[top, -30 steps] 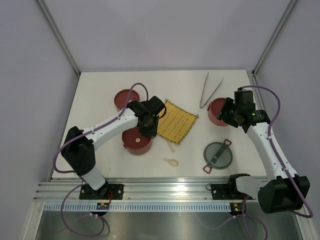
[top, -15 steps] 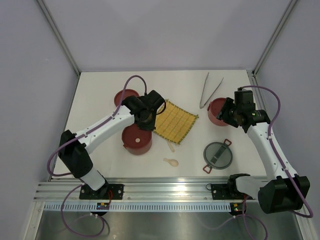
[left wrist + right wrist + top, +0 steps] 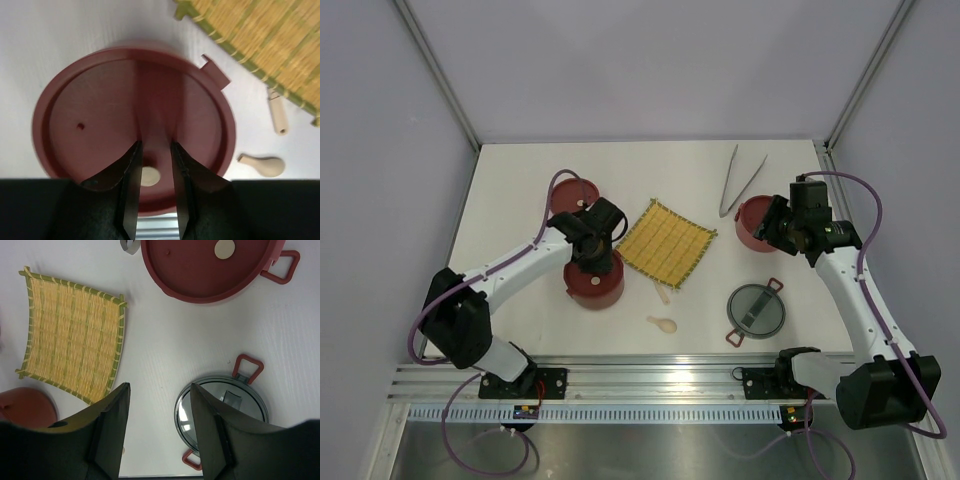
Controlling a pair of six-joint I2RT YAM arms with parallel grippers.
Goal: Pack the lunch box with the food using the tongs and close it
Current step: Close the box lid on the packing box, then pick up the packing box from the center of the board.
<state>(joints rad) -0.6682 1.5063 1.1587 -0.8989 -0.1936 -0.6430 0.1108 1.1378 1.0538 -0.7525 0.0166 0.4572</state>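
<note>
The lunch box stands in separate parts. One red tier with a flat red lid [image 3: 592, 285] is near the left arm, another [image 3: 570, 195] is behind it, and a third [image 3: 750, 218] is at the right. The grey see-through lid [image 3: 756, 310] lies near the front right. My left gripper [image 3: 591, 248] hovers over the near tier's lid [image 3: 100, 115], open by a narrow gap [image 3: 154, 146] with nothing in it. My right gripper [image 3: 159, 386] is open by the right red tier. The silver tongs [image 3: 741, 180] lie at the back right. No food shows.
A yellow woven mat [image 3: 666, 243] lies in the middle. A cream spoon [image 3: 662, 323] and a small cream stick [image 3: 662, 292] lie in front of it. Grey walls close the table at the back and both sides.
My left gripper has swung left off the mat's edge and now sits over the near red tier, uncovering the back-left tier. The right arm has not moved.
</note>
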